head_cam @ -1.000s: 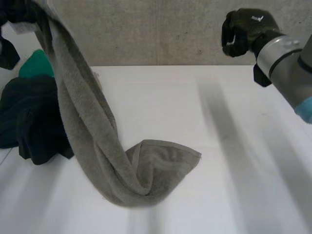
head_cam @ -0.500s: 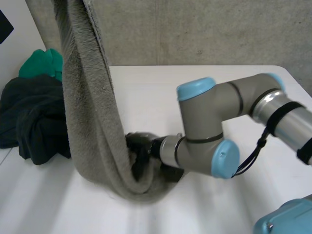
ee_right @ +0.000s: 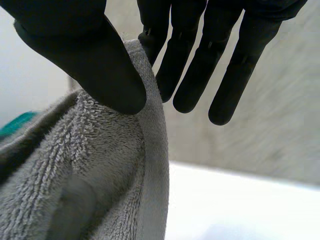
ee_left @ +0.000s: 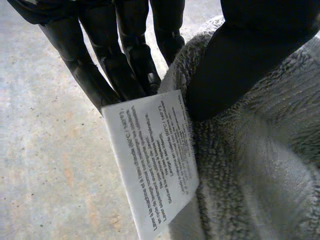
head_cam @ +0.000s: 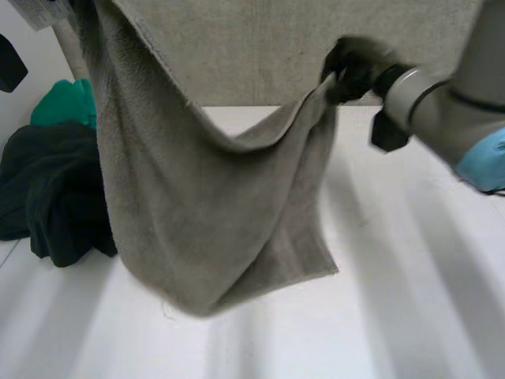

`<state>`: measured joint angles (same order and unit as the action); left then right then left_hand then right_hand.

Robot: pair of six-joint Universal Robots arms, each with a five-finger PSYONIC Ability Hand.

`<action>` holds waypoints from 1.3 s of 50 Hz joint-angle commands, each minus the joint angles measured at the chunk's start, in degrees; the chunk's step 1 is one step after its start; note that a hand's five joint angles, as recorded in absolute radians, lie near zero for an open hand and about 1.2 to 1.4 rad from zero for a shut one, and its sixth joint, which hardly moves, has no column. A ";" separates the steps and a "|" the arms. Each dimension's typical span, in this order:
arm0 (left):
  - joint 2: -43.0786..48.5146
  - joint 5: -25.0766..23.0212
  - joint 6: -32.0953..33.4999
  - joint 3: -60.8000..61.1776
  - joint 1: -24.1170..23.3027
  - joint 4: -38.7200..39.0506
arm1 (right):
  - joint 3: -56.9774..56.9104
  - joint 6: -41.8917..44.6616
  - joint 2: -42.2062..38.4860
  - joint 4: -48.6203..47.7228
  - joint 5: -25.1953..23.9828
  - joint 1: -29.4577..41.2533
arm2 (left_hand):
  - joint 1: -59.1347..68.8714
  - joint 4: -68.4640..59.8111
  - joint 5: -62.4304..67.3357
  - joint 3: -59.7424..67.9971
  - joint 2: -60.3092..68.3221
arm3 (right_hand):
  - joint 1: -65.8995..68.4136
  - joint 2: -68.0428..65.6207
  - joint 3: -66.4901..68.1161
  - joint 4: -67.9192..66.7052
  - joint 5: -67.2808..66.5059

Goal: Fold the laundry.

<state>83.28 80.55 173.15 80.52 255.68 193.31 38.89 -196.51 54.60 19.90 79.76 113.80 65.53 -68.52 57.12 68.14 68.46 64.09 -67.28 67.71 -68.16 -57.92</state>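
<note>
A grey towel (head_cam: 213, 205) hangs spread in the air above the white table (head_cam: 410, 300). My left hand (ee_left: 250, 55) pinches one top corner between thumb and fingers (ee_left: 100, 70), right by the white care label (ee_left: 155, 160). My right hand (head_cam: 351, 71) holds the other top corner up at the right. In the right wrist view its thumb (ee_right: 95, 60) presses the towel's hem (ee_right: 150, 130) against a finger. The top edge sags between the two hands. The towel's lowest edge (head_cam: 197, 304) hangs close to the table; I cannot tell whether it touches.
A pile of dark clothes (head_cam: 47, 197) lies at the table's left side, with a green garment (head_cam: 67, 103) behind it. A concrete wall (head_cam: 260, 47) stands behind the table. Bare table lies right of the towel.
My right hand went down to the towel's low end on the table, took a corner and lifted it up to the right. The towel, hanging as a rope before, is now spread wide.
</note>
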 commanded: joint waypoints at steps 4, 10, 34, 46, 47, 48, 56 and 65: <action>3.20 1.19 0.00 2.00 1.58 0.14 | 19.26 11.39 13.33 -7.95 -3.20 -2.62 | 14.47 -11.48 12.88 11.86 11.54 | 15.91 -12.72 12.29 -11.84 -12.08; 3.73 0.75 0.35 8.41 2.98 0.40 | 30.00 20.97 17.81 -6.99 -3.56 -2.97 | 14.47 -11.48 12.88 11.86 11.54 | 15.91 -12.72 12.29 -11.84 -12.08; 26.22 -2.24 23.45 11.61 4.58 -10.21 | 33.37 55.78 9.13 7.78 -0.23 -4.20 | 14.47 -11.48 12.88 11.86 11.54 | 15.91 -12.72 12.29 -11.84 -12.08; 37.82 -1.61 32.15 -22.63 1.23 -7.02 | 0.19 61.42 -1.86 -1.92 7.33 -3.14 | 14.47 -11.48 12.88 11.86 11.54 | 15.91 -12.72 12.29 -11.84 -12.08; 38.53 -1.88 32.60 -25.47 1.23 -3.93 | -2.57 60.98 -2.13 -5.02 7.69 -3.23 | 14.47 -11.48 12.88 11.86 11.54 | 15.91 -12.72 12.29 -11.84 -12.08; 38.97 -2.06 32.87 -28.46 1.23 -0.68 | -4.77 60.46 -2.31 -8.44 7.95 -3.40 | 14.47 -11.48 12.88 11.86 11.54 | 15.91 -12.72 12.29 -11.84 -12.08; 37.84 6.46 25.67 -37.37 2.19 21.41 | -0.24 52.20 2.69 -43.35 8.75 -5.69 | 14.47 -11.48 12.88 11.86 11.54 | 15.91 -12.72 12.29 -11.84 -12.08; 34.06 5.06 21.18 -22.27 2.99 21.76 | 17.17 49.64 8.76 -46.89 6.20 -6.22 | 14.47 -11.48 12.88 11.86 11.54 | 15.91 -12.72 12.29 -11.84 -12.08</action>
<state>119.77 87.18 196.45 47.44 258.34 215.83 45.95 -146.22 60.24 -27.20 87.78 107.66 65.53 -68.54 57.12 68.21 68.55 64.85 -67.28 68.15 -68.43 -59.01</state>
